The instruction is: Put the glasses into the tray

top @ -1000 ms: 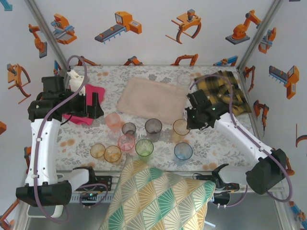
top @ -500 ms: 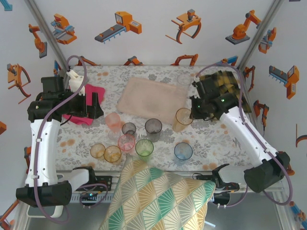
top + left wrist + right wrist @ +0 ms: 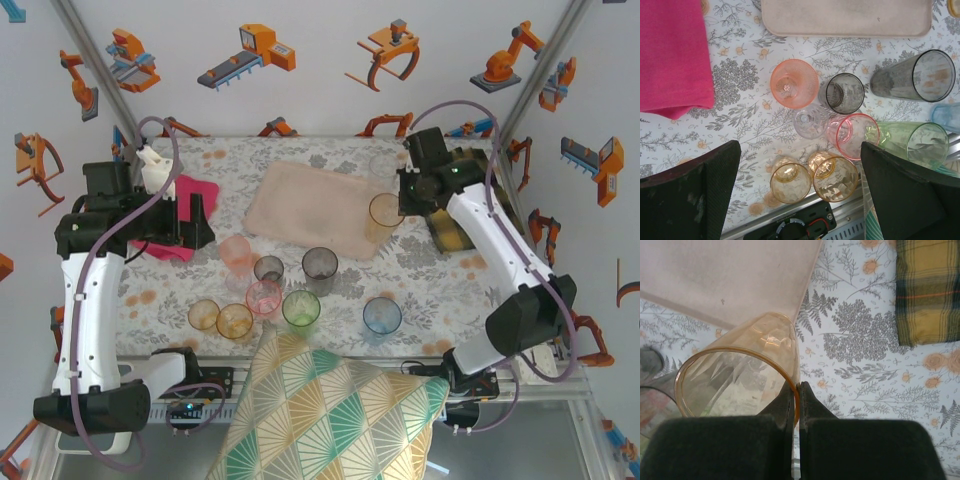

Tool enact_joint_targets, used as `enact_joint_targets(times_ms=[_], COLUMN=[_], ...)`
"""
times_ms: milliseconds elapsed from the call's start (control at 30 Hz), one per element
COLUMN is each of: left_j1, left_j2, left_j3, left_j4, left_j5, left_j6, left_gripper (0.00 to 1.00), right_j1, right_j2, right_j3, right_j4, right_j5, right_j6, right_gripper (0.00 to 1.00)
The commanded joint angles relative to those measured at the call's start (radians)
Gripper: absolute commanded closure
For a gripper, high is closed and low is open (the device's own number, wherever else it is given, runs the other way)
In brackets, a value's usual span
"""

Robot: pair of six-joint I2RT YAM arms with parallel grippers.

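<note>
The pale pink-beige tray (image 3: 310, 205) lies at the back middle of the table. My right gripper (image 3: 401, 203) is shut on the rim of an orange glass (image 3: 385, 211), which hangs tilted at the tray's right edge. In the right wrist view the fingers (image 3: 790, 400) pinch the glass (image 3: 740, 375) wall beside the tray (image 3: 725, 275). My left gripper (image 3: 190, 215) stands open and empty left of the tray. Below it stand several glasses: pink (image 3: 794, 83), grey (image 3: 842, 93), smoky (image 3: 920, 76), green (image 3: 915, 142) and two amber ones (image 3: 790, 181).
A magenta cloth (image 3: 190, 190) lies under the left arm. A yellow-black plaid cloth (image 3: 470, 190) lies at the back right. A clear glass (image 3: 383, 165) stands in the tray's back right corner, a blue one (image 3: 382, 315) near the front. A patterned cushion (image 3: 330, 410) overhangs the front edge.
My right gripper has carried the orange glass up from the group of glasses and back to the tray's right edge. The left arm has stayed where it was.
</note>
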State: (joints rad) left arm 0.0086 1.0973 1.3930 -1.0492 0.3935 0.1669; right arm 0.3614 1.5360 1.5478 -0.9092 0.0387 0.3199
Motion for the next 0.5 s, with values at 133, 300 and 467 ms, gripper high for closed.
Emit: enact_joint_targets(times_ms=[133,300,467], left_j1=[0.015,0.023,0.026], left_j2=[-0.031,-0.036,-0.035], left_j3=[-0.014,-0.014,-0.02], left_j4=[-0.027,-0.029,-0.03], left_j5=[0.015,0.015,0.031], left_j6=[0.01,0.01,0.01], left_gripper=[0.03,0.03,0.03], right_j1=[-0.012,-0.013,-0.013], right_j2=[0.101,0.175,0.221], right_j3=[0.104,0.156,0.168], right_j4=[0.071,0.08,0.1], right_j5=[0.006,-0.007,0.024], right_j6=[-0.024,-0.027,-0.025], right_gripper=[1.0,1.0,1.0])
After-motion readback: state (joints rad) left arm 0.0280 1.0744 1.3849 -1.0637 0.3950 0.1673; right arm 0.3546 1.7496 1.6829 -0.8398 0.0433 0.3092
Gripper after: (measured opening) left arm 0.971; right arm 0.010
